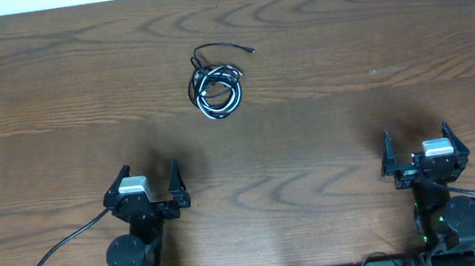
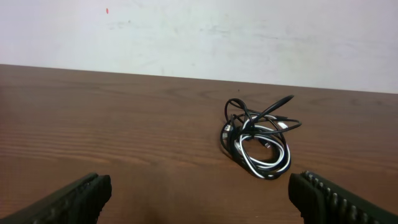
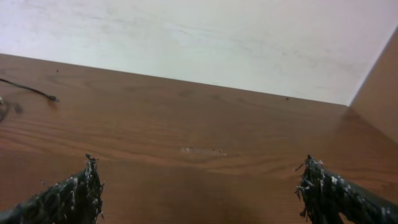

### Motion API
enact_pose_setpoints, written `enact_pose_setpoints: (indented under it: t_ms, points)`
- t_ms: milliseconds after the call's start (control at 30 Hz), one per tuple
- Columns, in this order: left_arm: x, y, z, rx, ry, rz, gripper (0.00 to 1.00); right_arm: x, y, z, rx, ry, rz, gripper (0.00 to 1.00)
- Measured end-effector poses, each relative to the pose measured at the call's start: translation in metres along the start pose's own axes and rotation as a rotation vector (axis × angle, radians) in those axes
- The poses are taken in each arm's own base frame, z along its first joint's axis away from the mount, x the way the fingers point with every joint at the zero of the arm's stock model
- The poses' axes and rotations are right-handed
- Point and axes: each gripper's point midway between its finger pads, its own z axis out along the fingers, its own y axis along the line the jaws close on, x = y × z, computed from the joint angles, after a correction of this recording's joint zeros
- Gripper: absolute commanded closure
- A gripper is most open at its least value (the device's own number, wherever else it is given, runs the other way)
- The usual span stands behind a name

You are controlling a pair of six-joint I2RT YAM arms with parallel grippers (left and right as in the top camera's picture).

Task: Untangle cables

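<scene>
The tangled black and white cables [image 1: 217, 88] lie far out on the desk [image 1: 344, 38]. Our left fingers [image 1: 175, 175] and right fingers [image 1: 388, 147] are spread wide, empty.

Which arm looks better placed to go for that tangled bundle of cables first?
The left. The cables lie nearer the left gripper, ahead of its open jaws; the right gripper sits farther off.

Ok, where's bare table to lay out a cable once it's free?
Wide bare table right of the cable tangle, down to the open right gripper. Also bare left of the tangle, and between it and the open left gripper. Crowded only at the tangle itself.
</scene>
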Motion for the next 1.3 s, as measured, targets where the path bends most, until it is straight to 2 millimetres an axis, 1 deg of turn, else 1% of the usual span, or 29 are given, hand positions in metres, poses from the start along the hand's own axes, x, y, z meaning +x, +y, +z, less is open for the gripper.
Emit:
enact_pose_setpoints:
  t_ms: [1033, 1200, 1300]
  points:
    - [0.0, 0.0, 0.0, 0.0, 0.0, 0.0, 0.02, 0.0, 0.0, 0.0, 0.0, 0.0, 0.0, 0.01]
    - [-0.005, 0.002, 0.0, -0.011, -0.021, 0.0, 0.02, 0.0, 0.0, 0.0, 0.0, 0.0, 0.0, 0.01]
    - [-0.023, 0.001, 0.0, -0.011, -0.105, -0.002, 0.02, 0.0, 0.0, 0.0, 0.0, 0.0, 0.0, 0.01]
